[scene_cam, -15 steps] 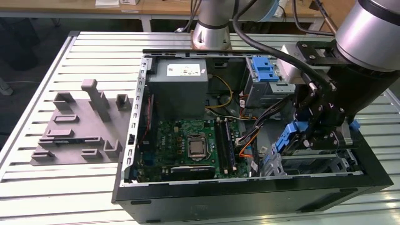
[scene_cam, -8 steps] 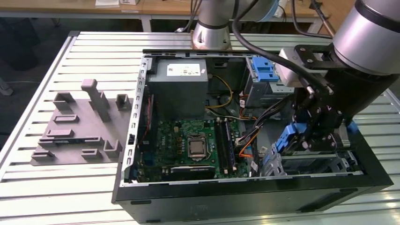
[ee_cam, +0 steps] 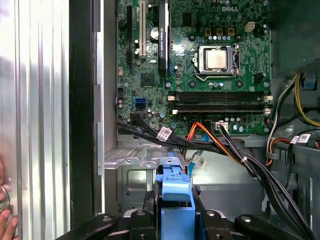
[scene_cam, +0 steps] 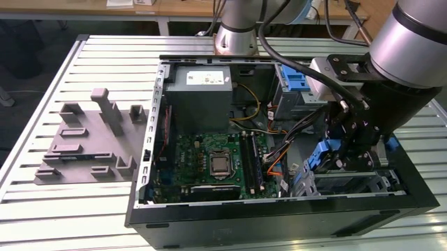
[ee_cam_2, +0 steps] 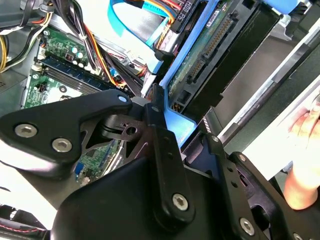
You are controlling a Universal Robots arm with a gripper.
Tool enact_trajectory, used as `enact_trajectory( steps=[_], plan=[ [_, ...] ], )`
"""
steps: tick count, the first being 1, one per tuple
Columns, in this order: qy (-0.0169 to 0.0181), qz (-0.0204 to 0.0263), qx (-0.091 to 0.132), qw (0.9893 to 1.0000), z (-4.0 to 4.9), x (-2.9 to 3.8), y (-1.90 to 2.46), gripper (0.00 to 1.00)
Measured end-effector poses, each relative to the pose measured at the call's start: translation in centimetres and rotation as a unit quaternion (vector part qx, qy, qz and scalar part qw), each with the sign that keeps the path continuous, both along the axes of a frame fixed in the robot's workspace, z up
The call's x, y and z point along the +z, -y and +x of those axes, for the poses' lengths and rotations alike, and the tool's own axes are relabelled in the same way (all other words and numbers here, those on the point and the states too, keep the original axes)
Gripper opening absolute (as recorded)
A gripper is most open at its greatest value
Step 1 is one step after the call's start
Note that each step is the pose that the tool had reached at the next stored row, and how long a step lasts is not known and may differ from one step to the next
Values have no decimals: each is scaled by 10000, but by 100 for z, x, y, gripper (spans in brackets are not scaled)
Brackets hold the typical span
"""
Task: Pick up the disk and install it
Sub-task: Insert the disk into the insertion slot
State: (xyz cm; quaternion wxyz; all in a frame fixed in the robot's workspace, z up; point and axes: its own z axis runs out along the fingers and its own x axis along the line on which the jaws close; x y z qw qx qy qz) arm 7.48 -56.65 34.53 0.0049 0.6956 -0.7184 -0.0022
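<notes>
In the exterior view, the gripper (scene_cam: 347, 148) holds the disk (scene_cam: 323, 157) on edge above the drive cage (scene_cam: 356, 184) at the open case's (scene_cam: 279, 217) right. In the second wrist view, black fingers (ee_cam_2: 162, 145) pinch the disk's (ee_cam_2: 210, 65) blue frame beside the motherboard (ee_cam_2: 55, 75). In the first wrist view, the gripper (ee_cam: 175, 220) clamps the disk (ee_cam: 175, 200) over the cage (ee_cam: 135, 172); a person's fingertips (ee_cam: 6, 222) show at the picture's left edge.

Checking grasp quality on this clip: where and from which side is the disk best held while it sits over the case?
By the blue carrier frame at its end, as the gripper does now: fingers pinch across the thin edge of the disk. It hangs edge-on over the drive bay in the open case, so coming from above, opposite the bay, probably keeps the connector end free.
</notes>
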Motion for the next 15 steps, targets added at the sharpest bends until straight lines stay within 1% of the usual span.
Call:
enact_trajectory(
  steps=[10, 11, 15],
  plan=[
    [0, 0, 0, 10000, 0, -1, 0, 37],
    [0, -1, 0, 10000, 0, 0, 0, 44],
    [0, 0, 0, 10000, 0, -1, 0, 44]
  ],
)
